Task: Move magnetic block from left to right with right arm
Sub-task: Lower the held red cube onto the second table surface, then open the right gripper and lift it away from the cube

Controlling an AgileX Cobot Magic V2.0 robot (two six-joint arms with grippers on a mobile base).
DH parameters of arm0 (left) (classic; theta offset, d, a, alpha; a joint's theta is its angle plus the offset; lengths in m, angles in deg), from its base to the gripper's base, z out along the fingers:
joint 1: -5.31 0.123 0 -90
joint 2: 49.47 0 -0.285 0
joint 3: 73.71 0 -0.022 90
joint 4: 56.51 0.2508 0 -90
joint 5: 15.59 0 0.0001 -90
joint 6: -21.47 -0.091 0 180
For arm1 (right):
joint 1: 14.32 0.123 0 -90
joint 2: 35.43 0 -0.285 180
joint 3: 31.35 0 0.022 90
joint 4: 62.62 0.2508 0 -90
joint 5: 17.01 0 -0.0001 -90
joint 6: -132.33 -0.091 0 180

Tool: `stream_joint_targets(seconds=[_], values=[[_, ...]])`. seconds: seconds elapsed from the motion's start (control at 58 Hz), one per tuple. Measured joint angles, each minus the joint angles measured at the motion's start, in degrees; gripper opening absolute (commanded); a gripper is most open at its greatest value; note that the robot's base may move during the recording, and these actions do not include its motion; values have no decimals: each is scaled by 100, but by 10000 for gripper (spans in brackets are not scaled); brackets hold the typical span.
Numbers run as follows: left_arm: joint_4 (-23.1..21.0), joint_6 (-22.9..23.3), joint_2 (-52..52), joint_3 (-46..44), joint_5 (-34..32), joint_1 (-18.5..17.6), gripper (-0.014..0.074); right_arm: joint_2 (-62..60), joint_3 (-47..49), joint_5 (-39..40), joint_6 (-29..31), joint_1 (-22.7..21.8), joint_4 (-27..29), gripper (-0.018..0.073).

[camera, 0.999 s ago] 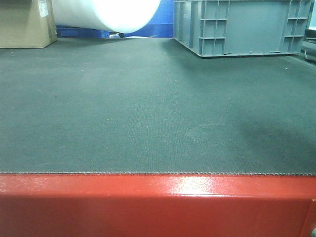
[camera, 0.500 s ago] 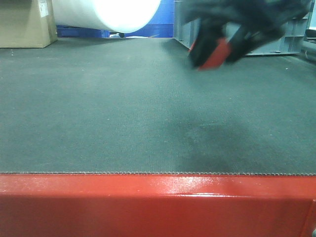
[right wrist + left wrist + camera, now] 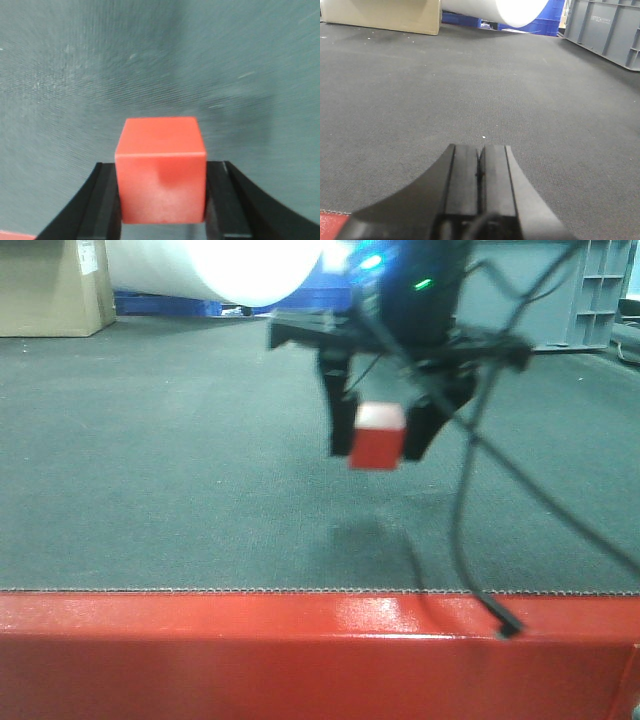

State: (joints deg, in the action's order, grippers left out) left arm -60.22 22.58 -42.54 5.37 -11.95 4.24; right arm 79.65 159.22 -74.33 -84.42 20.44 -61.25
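Note:
The magnetic block [image 3: 378, 437], a small bright-red cube, hangs above the dark mat between the two black fingers of my right gripper [image 3: 381, 430], which is shut on it. The right arm [image 3: 415, 280] rises behind it, black with a green light, a wide crossbar and trailing cables. In the right wrist view the magnetic block [image 3: 161, 172] fills the gap of the right gripper [image 3: 161, 200], with a finger pressed against each side. In the left wrist view my left gripper [image 3: 479, 155] stays high over the mat, shut with nothing in it.
A dark textured mat [image 3: 160, 470] covers the table, with a red front edge [image 3: 250, 650]. At the back stand a cardboard box [image 3: 50, 285], a white roll [image 3: 225, 265] and a grey crate [image 3: 540, 290]. A black cable [image 3: 470, 540] hangs down to the front edge.
The right arm came in from the upper right a second ago and has swung left and lower, carrying the red block toward the mat's middle.

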Motion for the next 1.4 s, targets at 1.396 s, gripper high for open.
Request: stream_joint_targets(seconds=[1.396], values=[[0,0,0,0,0,0,-117,-436,748,-819,52,307,-747,509]])
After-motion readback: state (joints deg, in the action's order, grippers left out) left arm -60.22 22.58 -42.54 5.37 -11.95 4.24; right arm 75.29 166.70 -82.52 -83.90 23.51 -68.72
